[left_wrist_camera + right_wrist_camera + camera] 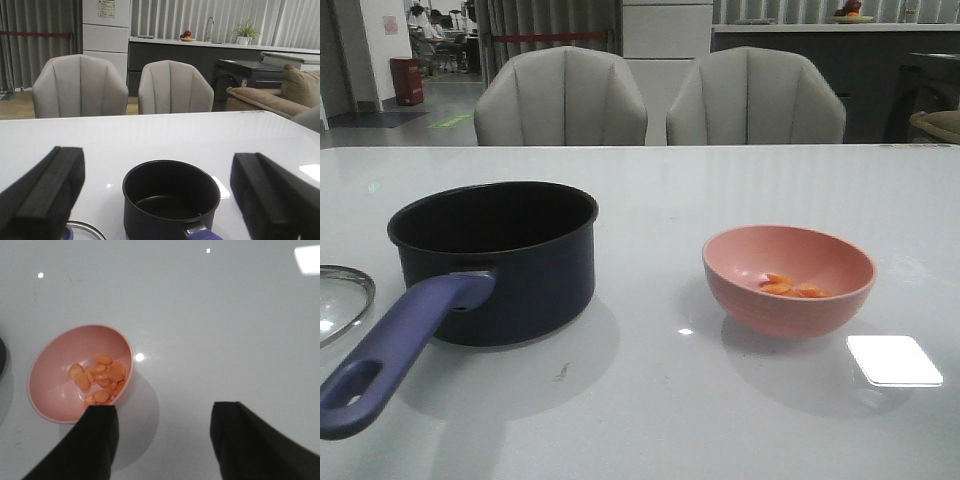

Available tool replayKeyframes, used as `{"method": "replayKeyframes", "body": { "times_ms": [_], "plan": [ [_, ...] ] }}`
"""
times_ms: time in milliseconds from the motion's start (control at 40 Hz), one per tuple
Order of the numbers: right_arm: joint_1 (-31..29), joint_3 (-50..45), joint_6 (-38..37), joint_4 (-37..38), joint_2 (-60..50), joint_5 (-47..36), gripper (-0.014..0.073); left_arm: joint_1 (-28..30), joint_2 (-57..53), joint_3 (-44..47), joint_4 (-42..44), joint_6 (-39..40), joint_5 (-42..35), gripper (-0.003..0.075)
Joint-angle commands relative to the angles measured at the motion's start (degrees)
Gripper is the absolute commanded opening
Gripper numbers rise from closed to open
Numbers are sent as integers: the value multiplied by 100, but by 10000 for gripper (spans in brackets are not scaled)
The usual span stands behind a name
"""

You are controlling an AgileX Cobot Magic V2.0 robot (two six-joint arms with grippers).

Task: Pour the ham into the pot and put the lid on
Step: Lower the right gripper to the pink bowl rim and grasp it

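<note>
In the front view the pot stands on the table at centre left of the frame, its handle reaching toward the lower left corner. The lid lies at the left edge, just beside the handle. The bowl sits at centre right, well apart from the pot, with the ham inside it, and two chairs stand behind the table at the top.

Two grey chairs behind the glossy white table.

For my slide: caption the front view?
Empty pot, lid at left, ham in pink bowl.
</note>
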State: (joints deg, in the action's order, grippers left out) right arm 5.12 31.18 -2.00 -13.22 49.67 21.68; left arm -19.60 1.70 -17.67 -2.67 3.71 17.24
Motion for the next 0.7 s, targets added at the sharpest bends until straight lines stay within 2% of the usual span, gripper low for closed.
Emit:
{"method": "replayKeyframes", "body": {
  "times_ms": [0, 200, 675],
  "plan": [
    [-2, 709, 15, -168, 716, 133, 515, -44, 62, -138, -29, -6, -480, 625],
    [104, 1836, 288, -192, 2189, 846, 515, -44, 62, -138, -29, -6, -480, 625],
    [637, 3186, 645, -243, 4316, 914, 509, -44, 62, -138, -29, -6, -480, 625]
  ]
}}
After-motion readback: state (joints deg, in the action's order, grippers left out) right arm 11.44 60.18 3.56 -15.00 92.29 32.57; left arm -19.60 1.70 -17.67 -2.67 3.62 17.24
